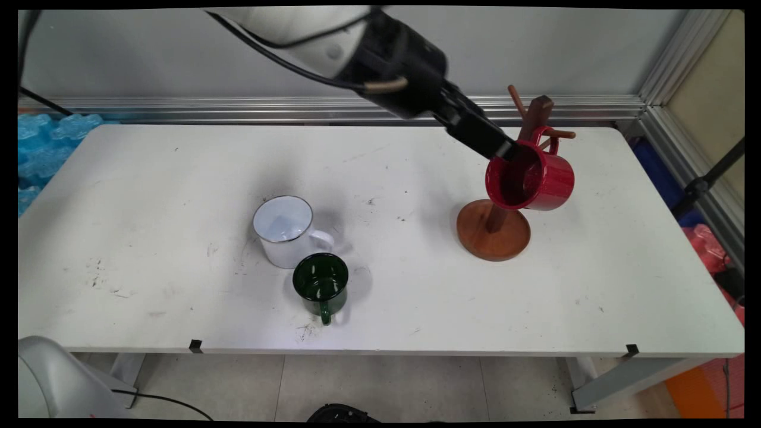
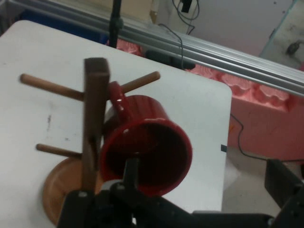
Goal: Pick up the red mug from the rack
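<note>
We see pincer (image 1: 506,151) open at red mug (image 1: 538,181) rim, 1 finger inside. Mug handle hooked over peg of wooden mug tree (image 1: 493,229), just behind pincer. White mug (image 1: 284,230) and green mug (image 1: 321,284) close together on tabletop (image 1: 148,196).

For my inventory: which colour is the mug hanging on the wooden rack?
Red mug, clearest in main view.

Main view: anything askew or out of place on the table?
Only the glossy red mug: it sits tipped on its side at the brown wooden mug tree, handle looped over a peg, black gripper at its rim. White enamel mug and dark green mug stand upright.
</note>
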You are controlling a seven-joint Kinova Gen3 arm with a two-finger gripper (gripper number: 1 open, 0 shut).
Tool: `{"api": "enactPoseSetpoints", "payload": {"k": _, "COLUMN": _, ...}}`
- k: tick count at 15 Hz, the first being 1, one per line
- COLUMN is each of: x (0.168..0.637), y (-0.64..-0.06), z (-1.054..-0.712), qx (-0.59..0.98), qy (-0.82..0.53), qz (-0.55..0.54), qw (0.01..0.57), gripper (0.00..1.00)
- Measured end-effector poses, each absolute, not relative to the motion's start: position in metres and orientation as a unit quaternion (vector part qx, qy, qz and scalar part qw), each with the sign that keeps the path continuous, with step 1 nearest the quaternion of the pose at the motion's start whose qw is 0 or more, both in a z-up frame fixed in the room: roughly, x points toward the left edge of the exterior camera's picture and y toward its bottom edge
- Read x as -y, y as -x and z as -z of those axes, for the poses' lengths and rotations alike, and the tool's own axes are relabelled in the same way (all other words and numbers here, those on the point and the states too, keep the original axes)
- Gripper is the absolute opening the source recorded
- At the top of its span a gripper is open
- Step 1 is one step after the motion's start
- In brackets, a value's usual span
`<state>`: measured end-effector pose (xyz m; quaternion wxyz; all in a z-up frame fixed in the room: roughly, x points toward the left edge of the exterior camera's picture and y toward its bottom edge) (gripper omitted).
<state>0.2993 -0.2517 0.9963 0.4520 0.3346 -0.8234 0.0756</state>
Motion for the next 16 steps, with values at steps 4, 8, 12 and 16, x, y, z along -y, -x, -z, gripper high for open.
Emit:
{"api": "enactPoseSetpoints", "payload": {"k": 4, "x": 0.256, "y": -0.263, "z": -0.985, "qx": 0.831, "qy": -0.337, "qz": -0.061, "qw": 0.439, "gripper": 1.0}}
{"api": "enactPoseSetpoints", "payload": {"k": 8, "x": 0.263, "y": -0.241, "z": -0.971, "qx": 0.834, "qy": -0.353, "qz": -0.051, "qw": 0.422, "gripper": 1.0}}
{"api": "enactPoseSetpoints", "payload": {"k": 12, "x": 0.269, "y": -0.225, "z": -0.96, "qx": 0.834, "qy": -0.368, "qz": -0.042, "qw": 0.408, "gripper": 1.0}}
{"api": "enactPoseSetpoints", "payload": {"k": 16, "x": 0.278, "y": -0.208, "z": -0.95, "qx": 0.833, "qy": -0.381, "qz": -0.037, "qw": 0.4, "gripper": 1.0}}
